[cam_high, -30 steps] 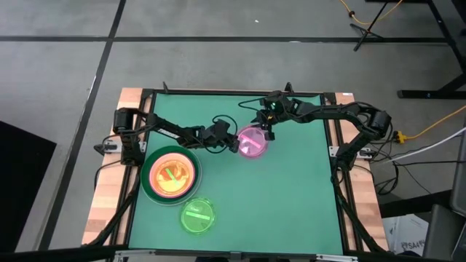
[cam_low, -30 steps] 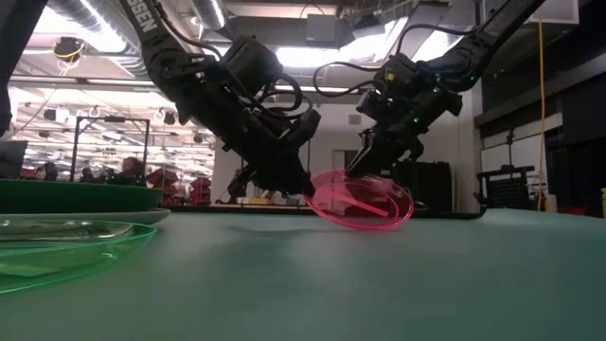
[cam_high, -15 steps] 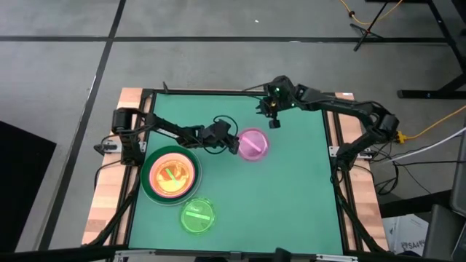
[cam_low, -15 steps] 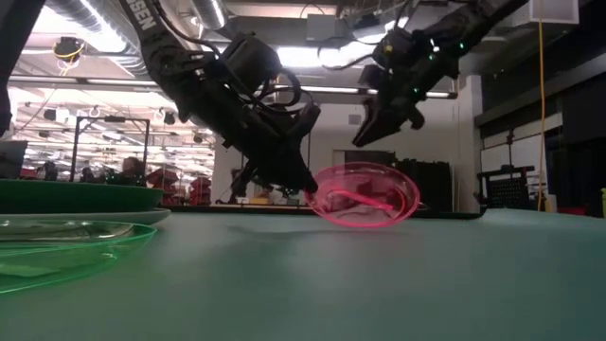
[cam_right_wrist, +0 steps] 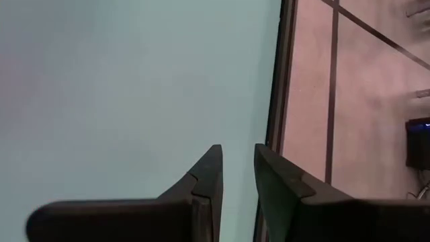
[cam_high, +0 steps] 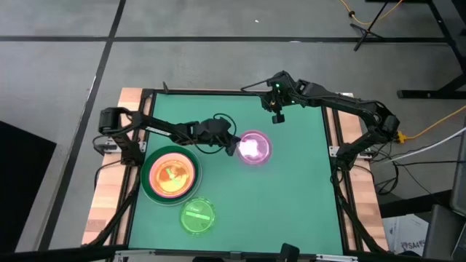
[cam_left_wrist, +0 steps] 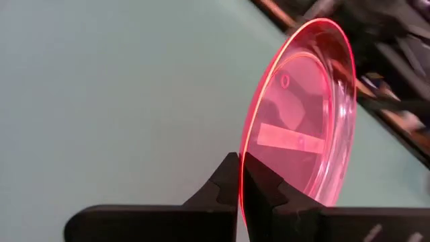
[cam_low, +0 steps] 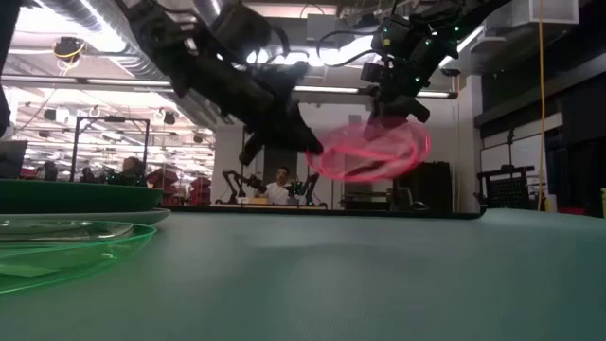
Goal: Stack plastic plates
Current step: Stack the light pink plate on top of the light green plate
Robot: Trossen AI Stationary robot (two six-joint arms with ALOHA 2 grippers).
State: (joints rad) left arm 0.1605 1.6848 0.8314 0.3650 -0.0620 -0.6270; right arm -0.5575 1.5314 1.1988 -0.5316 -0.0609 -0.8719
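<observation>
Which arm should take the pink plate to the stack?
Left. The left gripper is shut on the pink plate rim, lifted off the table, and the stack is on its side. The right gripper holds nothing, near the far edge.

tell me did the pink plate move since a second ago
Yes. The pink plate, pinched at its rim by the left gripper, has risen off the table in the low view; a second ago its edge rested on the mat.
</observation>
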